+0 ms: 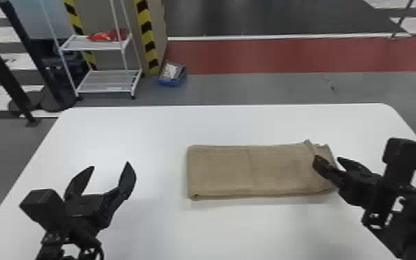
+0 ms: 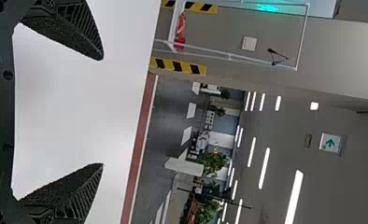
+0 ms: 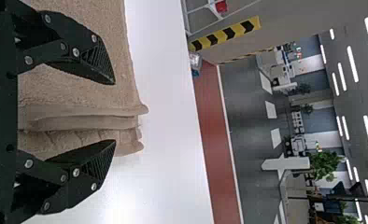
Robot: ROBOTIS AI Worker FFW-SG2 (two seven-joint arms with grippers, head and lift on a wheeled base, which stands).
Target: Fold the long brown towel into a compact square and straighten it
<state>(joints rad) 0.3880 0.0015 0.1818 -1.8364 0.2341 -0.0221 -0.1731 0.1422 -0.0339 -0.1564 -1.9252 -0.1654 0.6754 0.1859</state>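
Observation:
The brown towel (image 1: 248, 171) lies on the white table as a flat folded rectangle, longer from left to right, with uneven layered edges at its right end. Over that right end is my right gripper (image 1: 328, 161), its fingers apart. In the right wrist view the stacked layers of the towel (image 3: 86, 122) show between the spread fingers of the right gripper (image 3: 115, 112), and nothing is pinched. My left gripper (image 1: 110, 166) stands open above the table, well left of the towel. The left wrist view has the left gripper (image 2: 102, 112) with bare tabletop between its fingers.
The white table (image 1: 155, 131) has rounded far corners. Beyond it on the floor stand a white wire shelf (image 1: 109, 81) with red items, a blue bin (image 1: 172, 74) and posts with yellow and black stripes.

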